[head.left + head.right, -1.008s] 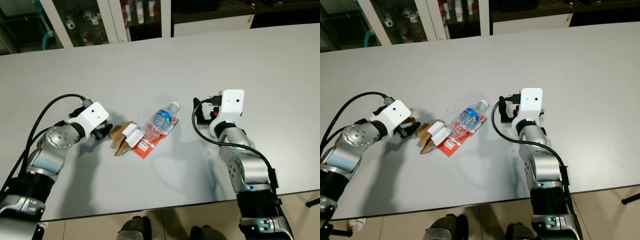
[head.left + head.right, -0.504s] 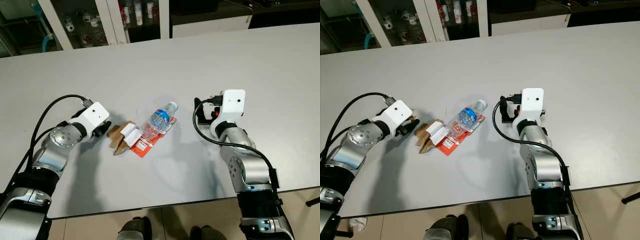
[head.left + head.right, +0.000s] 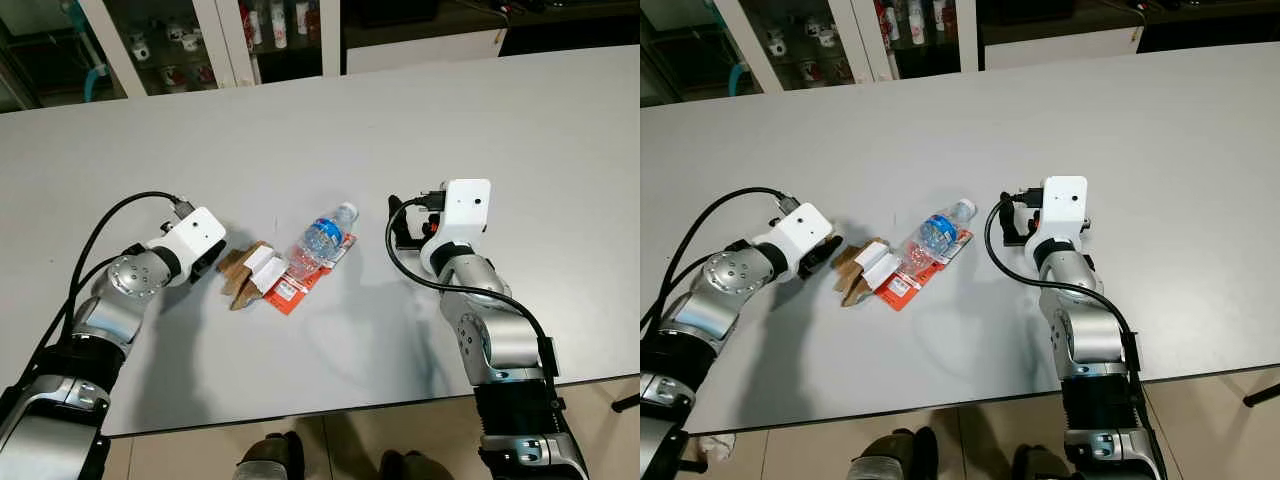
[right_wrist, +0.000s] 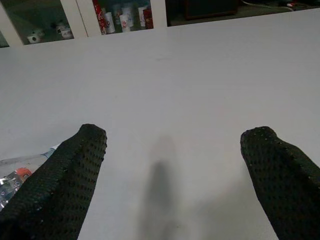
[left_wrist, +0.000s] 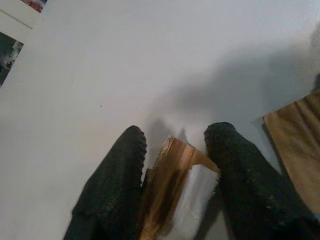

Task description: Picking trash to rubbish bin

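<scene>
Robot's feet showed at the near edge of the white counter. Left tool sat low on the counter at the left end of the trash pile, fingers partly open with a separate small piece of brown-and-white cardboard between them; actual pinch contact unclear. The pile's brown cardboard scrap had a small white box on it, touching a red wrapper just to its right. A clear plastic bottle with blue label lay on its side across the wrapper, cap pointing away from the robot. Right tool rested well apart to the right of the bottle, fingers spread wide, holding nothing, bare counter between them. Beyond the counter's far edge stood a glass-door cabinet with small cups and bottles inside.
</scene>
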Tool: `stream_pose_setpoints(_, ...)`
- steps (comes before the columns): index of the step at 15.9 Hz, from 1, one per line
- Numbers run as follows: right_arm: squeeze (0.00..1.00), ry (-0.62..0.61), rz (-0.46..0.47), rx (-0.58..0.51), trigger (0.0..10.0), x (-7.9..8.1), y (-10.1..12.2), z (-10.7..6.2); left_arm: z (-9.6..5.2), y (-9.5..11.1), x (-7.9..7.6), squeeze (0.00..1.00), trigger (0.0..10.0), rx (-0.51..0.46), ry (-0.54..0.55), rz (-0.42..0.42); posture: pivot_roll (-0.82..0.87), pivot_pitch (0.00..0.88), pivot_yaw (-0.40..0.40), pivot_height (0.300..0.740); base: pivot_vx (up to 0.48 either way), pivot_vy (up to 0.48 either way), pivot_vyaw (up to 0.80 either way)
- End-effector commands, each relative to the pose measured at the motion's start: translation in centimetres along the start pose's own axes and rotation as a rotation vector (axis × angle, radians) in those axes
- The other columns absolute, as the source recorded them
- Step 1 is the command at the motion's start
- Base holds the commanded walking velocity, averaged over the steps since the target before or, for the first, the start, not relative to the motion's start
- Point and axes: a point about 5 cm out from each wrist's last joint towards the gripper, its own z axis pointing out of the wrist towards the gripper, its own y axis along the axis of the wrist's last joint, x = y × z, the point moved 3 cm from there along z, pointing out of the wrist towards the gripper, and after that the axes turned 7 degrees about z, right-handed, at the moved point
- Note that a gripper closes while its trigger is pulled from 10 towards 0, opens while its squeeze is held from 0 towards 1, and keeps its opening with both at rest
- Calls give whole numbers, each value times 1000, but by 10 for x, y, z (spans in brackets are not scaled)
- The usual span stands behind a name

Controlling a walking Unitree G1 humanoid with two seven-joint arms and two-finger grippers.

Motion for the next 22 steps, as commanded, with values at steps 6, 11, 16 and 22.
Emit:
stream_pose_setpoints(6,0,10,9,13,10000,2,-1,-1,1,-21,-39,0,0,95,-125,22,15,156,70,720,0,0,0)
stream_pose_setpoints(11,0,11,9,15,10000,2,-2,-1,3,-14,-43,0,0,86,-102,59,15,153,71,720,0,0,0)
stream_pose_setpoints(16,0,10,9,18,10000,2,-3,-1,5,10,-2,0,10000,62,185,152,14,146,70,720,0,0,0)
stream_pose_setpoints(22,0,23,53,18,10000,4,-1,0,-11,59,62,0,10000,-27,543,370,7,139,73,720,0,0,0)
